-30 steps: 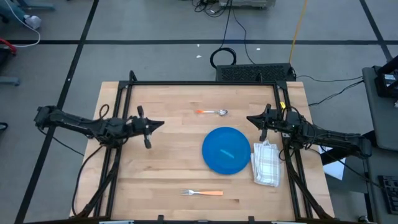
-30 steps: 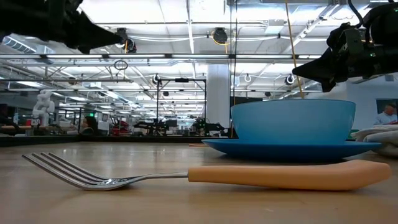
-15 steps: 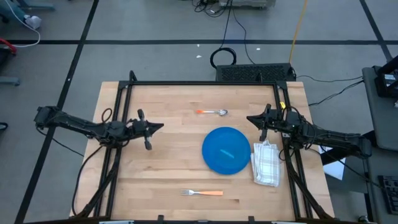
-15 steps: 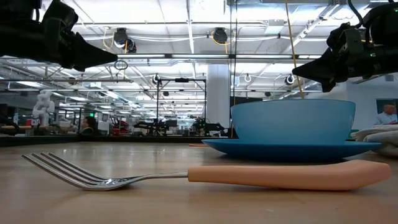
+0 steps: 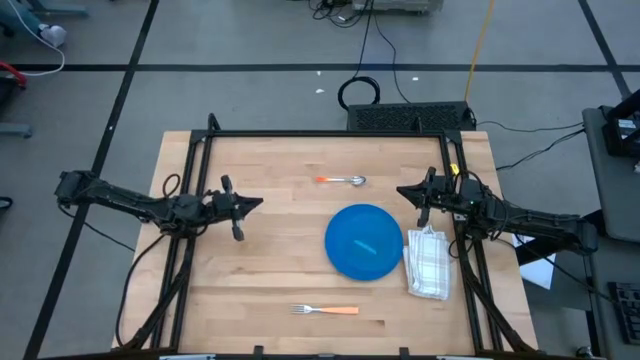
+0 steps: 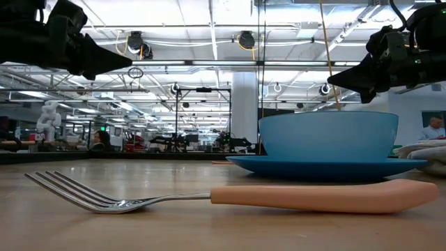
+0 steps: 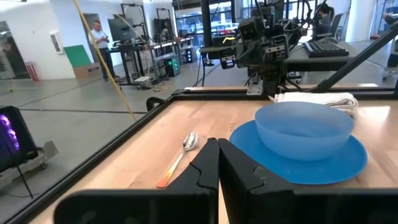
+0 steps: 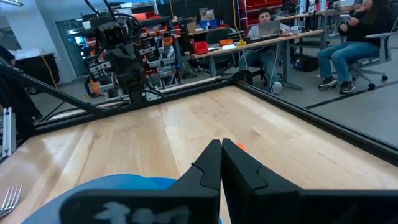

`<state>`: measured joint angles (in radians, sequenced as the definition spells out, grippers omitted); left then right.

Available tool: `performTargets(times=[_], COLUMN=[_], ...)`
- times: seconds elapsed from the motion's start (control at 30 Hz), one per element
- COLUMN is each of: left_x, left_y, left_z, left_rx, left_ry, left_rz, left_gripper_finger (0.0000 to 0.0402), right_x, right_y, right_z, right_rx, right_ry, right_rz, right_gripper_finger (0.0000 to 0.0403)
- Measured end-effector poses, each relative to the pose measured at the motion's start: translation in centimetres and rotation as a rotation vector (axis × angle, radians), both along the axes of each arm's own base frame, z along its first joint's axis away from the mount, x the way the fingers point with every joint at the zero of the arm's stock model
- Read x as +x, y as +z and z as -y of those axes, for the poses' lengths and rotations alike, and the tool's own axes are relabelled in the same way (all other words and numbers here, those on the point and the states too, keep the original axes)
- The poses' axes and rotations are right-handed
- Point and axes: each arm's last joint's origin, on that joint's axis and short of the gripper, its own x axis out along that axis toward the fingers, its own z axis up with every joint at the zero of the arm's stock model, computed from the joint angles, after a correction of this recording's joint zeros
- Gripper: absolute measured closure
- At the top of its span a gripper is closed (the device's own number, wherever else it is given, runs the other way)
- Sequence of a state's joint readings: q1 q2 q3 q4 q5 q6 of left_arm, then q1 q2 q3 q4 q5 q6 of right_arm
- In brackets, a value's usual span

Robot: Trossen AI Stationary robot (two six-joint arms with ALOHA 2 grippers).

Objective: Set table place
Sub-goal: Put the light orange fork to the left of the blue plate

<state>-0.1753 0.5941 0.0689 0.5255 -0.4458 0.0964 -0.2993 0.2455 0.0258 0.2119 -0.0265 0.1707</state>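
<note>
Both pairs of jaws are clenched with nothing between them: in each wrist view we see the 2 dark fingers pressed together along a thin seam. The left gripper (image 5: 250,203) hangs at mid-left of the high view and the right gripper (image 5: 407,191) at mid-right. In the low view both sit well above the wood, so neither touches anything.

We judge this as a waiting pose before any pick, since the pieces lie scattered rather than arranged. The blue plate (image 5: 364,242) sits right of centre in the high view with a blue bowl (image 7: 304,129) on it. The folded cloth napkin (image 5: 428,262) lies just beside the plate's right edge. The spoon (image 5: 341,180) with its orange handle lies near the top centre, apart from the plate. The fork (image 5: 325,310), also orange-handled, lies at bottom centre, likewise apart. We read the cutlery as still needing to go beside the plate.

The table (image 5: 270,270) fills the middle of the high view: light wooden planks with a thin black frame, far larger than the plate.
</note>
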Motion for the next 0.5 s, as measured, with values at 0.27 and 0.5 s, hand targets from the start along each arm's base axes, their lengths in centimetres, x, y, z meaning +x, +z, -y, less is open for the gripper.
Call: performTargets(times=[0.27, 0.5], left_x=[0.00, 0.00], left_y=[-0.03, -0.13], left_z=[0.00, 0.00], left_rx=[0.027, 0.057], left_ry=[0.000, -0.001], left_rz=[-0.010, -0.029], left_gripper_finger=[0.0392, 0.0392], right_x=[0.00, 0.00], right_y=[0.00, 0.00], right_z=[0.00, 0.00], right_rx=[0.000, 0.000], right_ry=[0.000, 0.000], right_rz=[0.000, 0.000], right_gripper_finger=[0.0403, 0.0403])
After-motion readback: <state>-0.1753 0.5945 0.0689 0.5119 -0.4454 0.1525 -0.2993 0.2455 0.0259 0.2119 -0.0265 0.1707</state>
